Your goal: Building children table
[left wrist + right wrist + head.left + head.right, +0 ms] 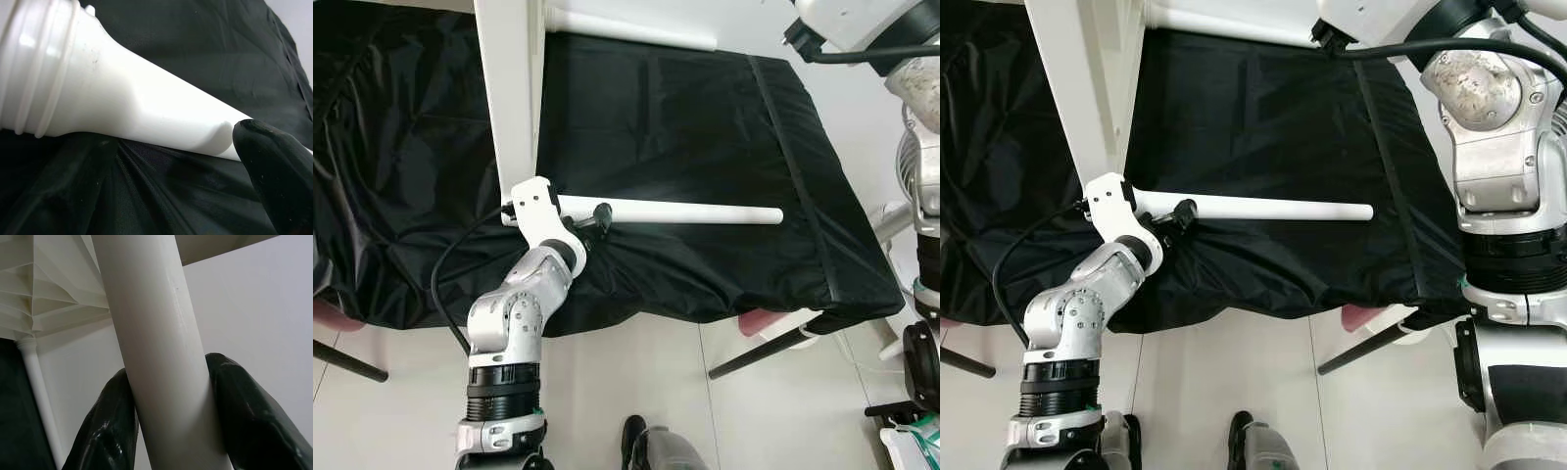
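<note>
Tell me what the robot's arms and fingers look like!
The left arm is shiny silver metal with round joints, a black ribbed ring lower down, and a white block at the wrist. A thin black cable loops beside it. The right arm is silver too, chunky, with small screws and black bands. The fingers are black, smooth, rounded and glossy.
</note>
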